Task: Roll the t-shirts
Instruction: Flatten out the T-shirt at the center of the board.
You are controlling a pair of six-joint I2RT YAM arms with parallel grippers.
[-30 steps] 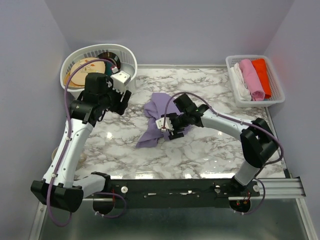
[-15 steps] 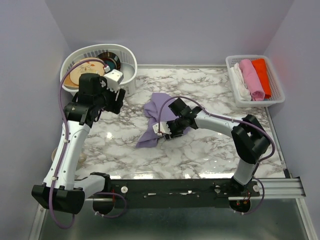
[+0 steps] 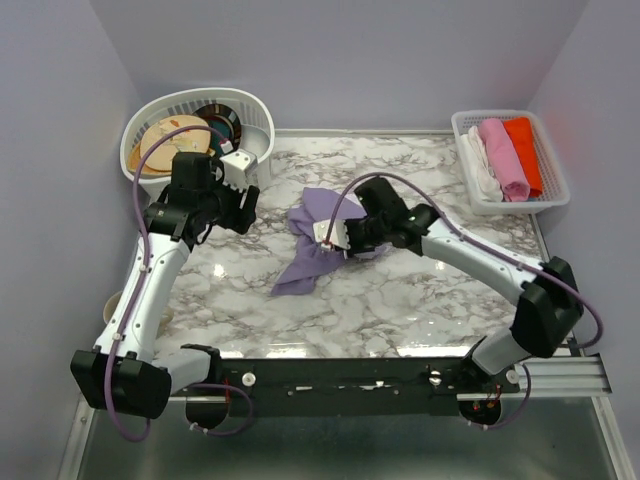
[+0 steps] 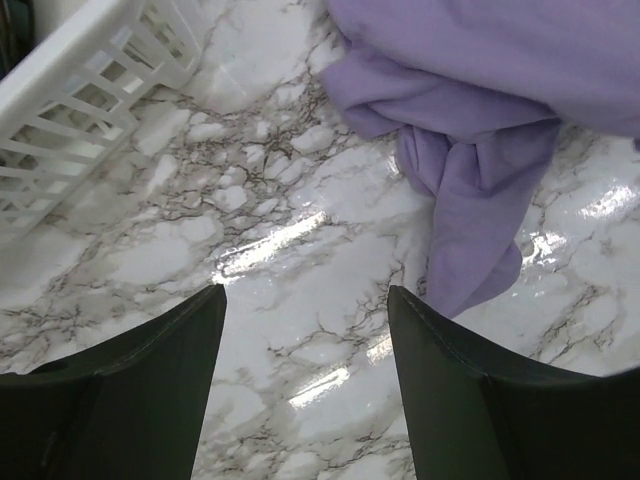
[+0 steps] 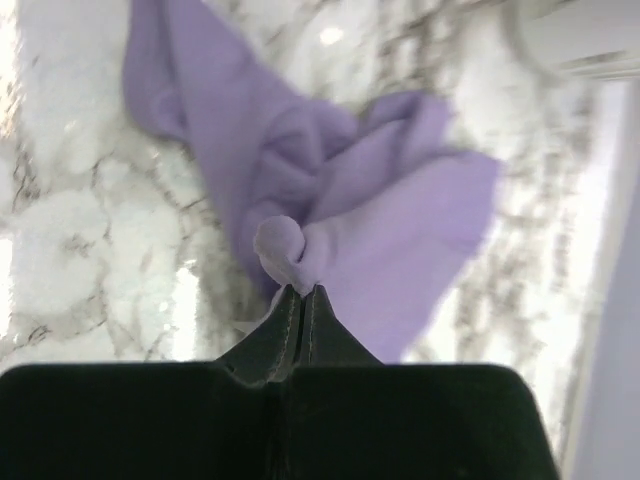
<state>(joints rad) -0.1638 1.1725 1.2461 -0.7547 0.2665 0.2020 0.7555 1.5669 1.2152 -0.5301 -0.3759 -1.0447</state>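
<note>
The lavender t-shirt [image 3: 305,255] lies crumpled in the middle of the marble table, one end trailing toward the near left. My right gripper [image 3: 345,240] is at the heap's right side. In the right wrist view it [image 5: 301,292] is shut on a small pinched fold of the t-shirt [image 5: 340,170], and the cloth hangs from the tips down to the table. My left gripper [image 3: 240,195] hovers to the left of the shirt, near the laundry basket. From the left wrist camera it [image 4: 305,300] is open over bare marble, with the t-shirt [image 4: 470,150] ahead on the right.
A white laundry basket [image 3: 180,97] holding round plates stands at the back left, its wall [image 4: 80,80] close to my left gripper. A small white basket [image 3: 520,206] at the back right holds pink, orange-red and white rolled cloths.
My right gripper has shut on a fold of the t-shirt and moved slightly back, while its elbow swung out to the right. The left gripper has stayed open near the basket.
</note>
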